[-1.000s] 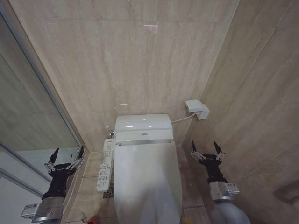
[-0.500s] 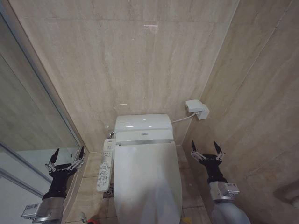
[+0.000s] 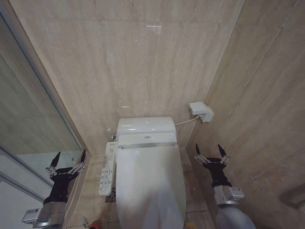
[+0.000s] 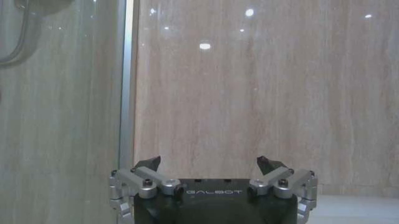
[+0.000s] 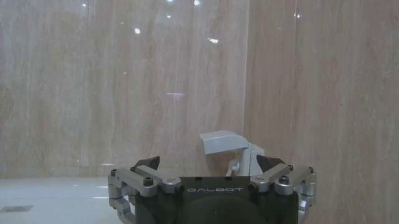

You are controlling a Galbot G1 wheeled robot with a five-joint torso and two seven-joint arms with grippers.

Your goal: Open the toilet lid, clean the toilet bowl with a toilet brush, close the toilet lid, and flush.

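Looking down from the head view, the toilet lid [image 3: 150, 183] is shut flat over the bowl, dead centre against the beige tiled wall [image 3: 133, 62]. Left gripper [image 3: 66, 158] hangs beside the button panel [image 3: 107, 169], right gripper [image 3: 210, 150] on the toilet's other side below the white wall box [image 3: 201, 111]. Both are spread wide open, holding nothing. "GALBOT" is readable on each gripper body in the wrist views.

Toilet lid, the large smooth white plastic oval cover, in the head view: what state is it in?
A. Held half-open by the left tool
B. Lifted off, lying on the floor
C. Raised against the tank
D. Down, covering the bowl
D: the large smooth white plastic oval toilet lid lies flat and closed, while the left tool and right tool stand open on either side, touching nothing.
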